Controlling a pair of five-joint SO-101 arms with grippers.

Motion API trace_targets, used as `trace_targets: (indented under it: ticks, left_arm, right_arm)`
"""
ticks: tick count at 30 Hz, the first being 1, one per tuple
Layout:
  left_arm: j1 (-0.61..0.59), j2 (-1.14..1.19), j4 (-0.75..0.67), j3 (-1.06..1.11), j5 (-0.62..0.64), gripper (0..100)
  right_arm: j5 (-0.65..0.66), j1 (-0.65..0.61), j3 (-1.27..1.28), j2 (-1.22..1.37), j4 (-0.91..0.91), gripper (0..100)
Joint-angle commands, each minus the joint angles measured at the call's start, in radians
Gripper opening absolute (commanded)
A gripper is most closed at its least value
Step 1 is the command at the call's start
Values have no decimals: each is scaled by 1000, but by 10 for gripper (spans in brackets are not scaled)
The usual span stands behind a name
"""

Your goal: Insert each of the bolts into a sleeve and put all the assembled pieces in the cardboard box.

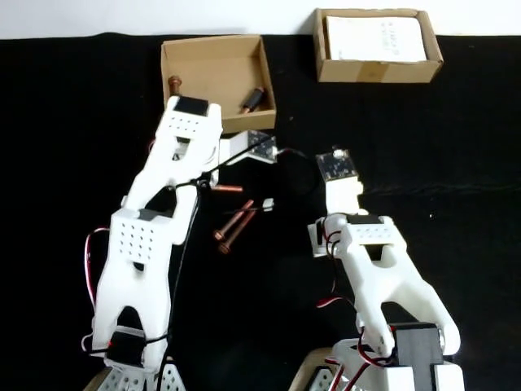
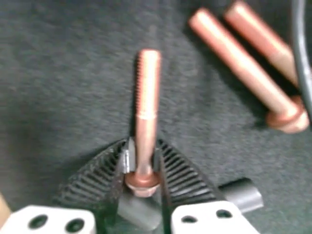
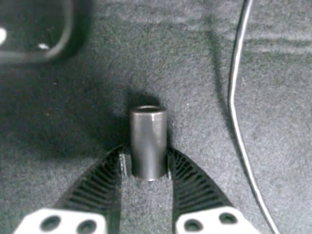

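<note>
My left gripper (image 2: pixel 142 146) is slightly open around a copper bolt (image 2: pixel 146 112) just above its head, with the threaded shaft pointing away from the fingers. From above, this bolt (image 1: pixel 228 188) sticks out sideways just in front of the open cardboard box (image 1: pixel 187 50). Two assembled pieces (image 1: pixel 252 99) lie inside that box. My right gripper (image 3: pixel 145 158) is shut on a black sleeve (image 3: pixel 147 134), which lies on its side on the mat. Two loose bolts (image 1: pixel 234 226) lie between the arms and also appear in the left wrist view (image 2: pixel 243 68).
A second cardboard box (image 1: pixel 374 72) holding a sheet of paper stands at the back right. A small grey sleeve (image 2: pixel 240 193) lies on the mat near the left gripper. A white cable (image 3: pixel 238 122) runs across the black mat beside the right gripper.
</note>
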Motion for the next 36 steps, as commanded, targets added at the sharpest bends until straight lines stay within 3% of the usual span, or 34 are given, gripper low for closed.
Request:
trace_targets:
  ticks: [1, 3, 7, 12, 16, 23, 26, 28, 36]
  left_arm:
    - [19, 18, -2, -107, 5, 133]
    - [19, 21, 34, -150, 9, 161]
    - [13, 19, 120, -251, 149, 216]
    - [15, -2, 152, -341, 486, 228]
    - [10, -102, 153, -283, 939, 228]
    - [4, -325, 152, 53, 1852, 228]
    - [2, -346, 147, 139, 2174, 228]
    - [2, -323, 147, 165, 2294, 228]
    - [2, -176, 74, 76, 2561, 228]
  right_arm:
    - [-9, 24, -2, -8, -25, 8]
    - [-9, 24, -2, -8, -25, 8]
    - [-9, 24, -2, -8, -25, 8]
    - [-9, 24, -2, -8, -25, 8]
    - [-9, 25, -2, -8, -25, 8]
    - [-9, 25, -2, -13, -25, 8]
    - [-9, 25, -2, -13, -25, 8]
    - [-9, 25, -2, -15, -25, 8]
    - [-9, 25, -2, -15, -25, 8]
